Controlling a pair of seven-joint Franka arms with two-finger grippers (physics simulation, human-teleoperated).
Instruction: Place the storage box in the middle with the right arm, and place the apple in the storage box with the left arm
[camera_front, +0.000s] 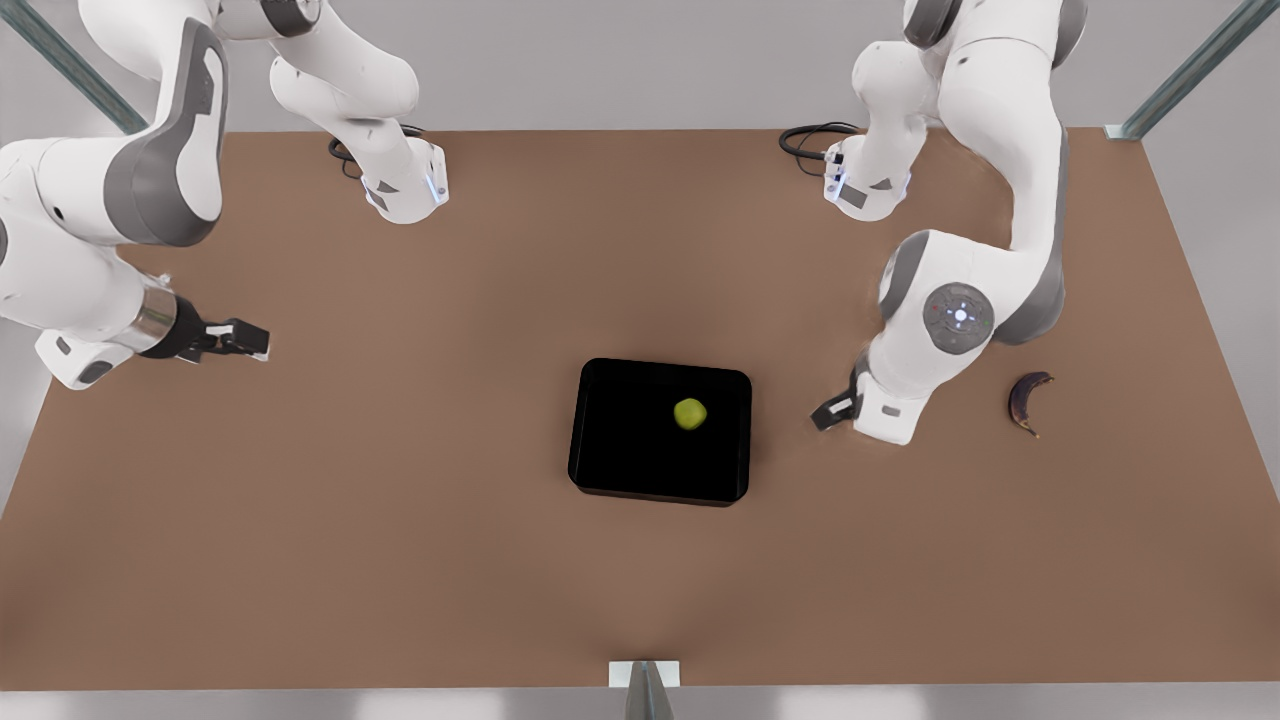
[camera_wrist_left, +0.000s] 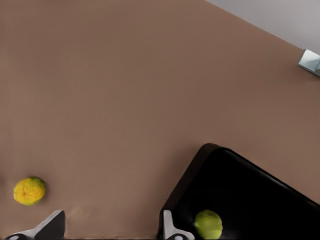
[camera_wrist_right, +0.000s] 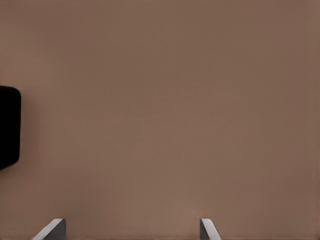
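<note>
The apple (camera_front: 690, 413) lies loose inside the storage box (camera_front: 660, 492), toward its 3 o'clock wall in the front view, and the box sits about mid-table. So both placements look done, and what remains is likely for the left arm to move clear. The left gripper (camera_front: 832, 410) hangs high just off the box's 3 o'clock side, jaws spread and empty; the right gripper (camera_front: 245, 340) waits well apart at 10 o'clock, jaws also released. Around them is a plain brown table (camera_front: 400, 560) against a grey surround, with a dark purple fruit (camera_front: 1028, 400) beyond the left arm at 3 o'clock and a bumpy yellow-orange fruit (camera_wrist_left: 29, 191) near the left gripper.
</note>
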